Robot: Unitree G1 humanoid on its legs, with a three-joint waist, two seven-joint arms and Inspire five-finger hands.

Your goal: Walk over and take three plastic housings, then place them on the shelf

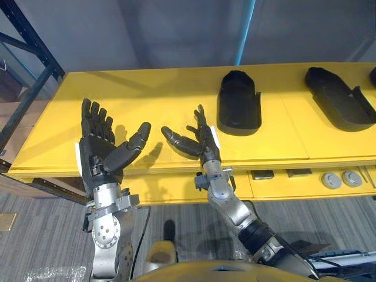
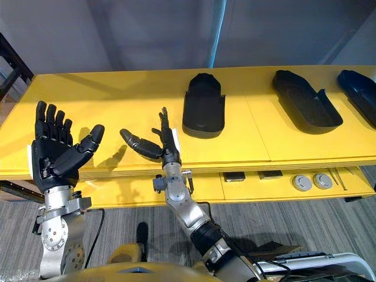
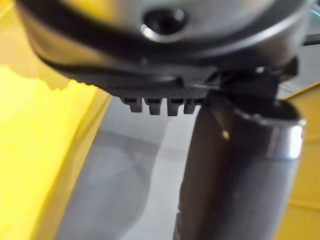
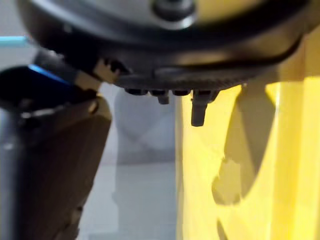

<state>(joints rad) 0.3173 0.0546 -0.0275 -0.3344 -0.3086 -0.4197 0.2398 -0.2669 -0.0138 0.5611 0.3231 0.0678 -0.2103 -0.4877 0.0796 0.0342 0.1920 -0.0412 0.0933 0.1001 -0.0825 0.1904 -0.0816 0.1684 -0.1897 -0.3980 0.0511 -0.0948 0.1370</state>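
Nearest to us, both hands are raised before the front edge of the shelf, and both are empty. Our left hand (image 1: 97, 154) turns its palm towards the other hand, with its fingers straight and spread upward and its thumb angled out. Our right hand (image 1: 205, 144) stands edge-on just beside it, fingers straight up and thumb reaching towards the left hand. The two hands are apart, not touching.

Just past and below the hands lies the lower shelf level (image 2: 264, 188). On it we count two small dark flat plates (image 2: 234, 175) side by side and, to their right, two round grey discs (image 2: 302, 183).

Above that runs the yellow top board (image 1: 147, 94). On it we count three black plastic housings, lying in a row and well apart from one another. The first housing (image 1: 238, 103) lies just beyond the right hand. The second housing (image 1: 339, 97) lies further right, turned at an angle, and shows a hollow inside. The third housing (image 2: 359, 94) lies at the right edge, partly cut off.

At the far left a dark blue rack post (image 1: 32, 47) slants past the board. Behind everything stands a grey wall (image 1: 147, 29) with one light blue vertical strip (image 1: 245, 29).
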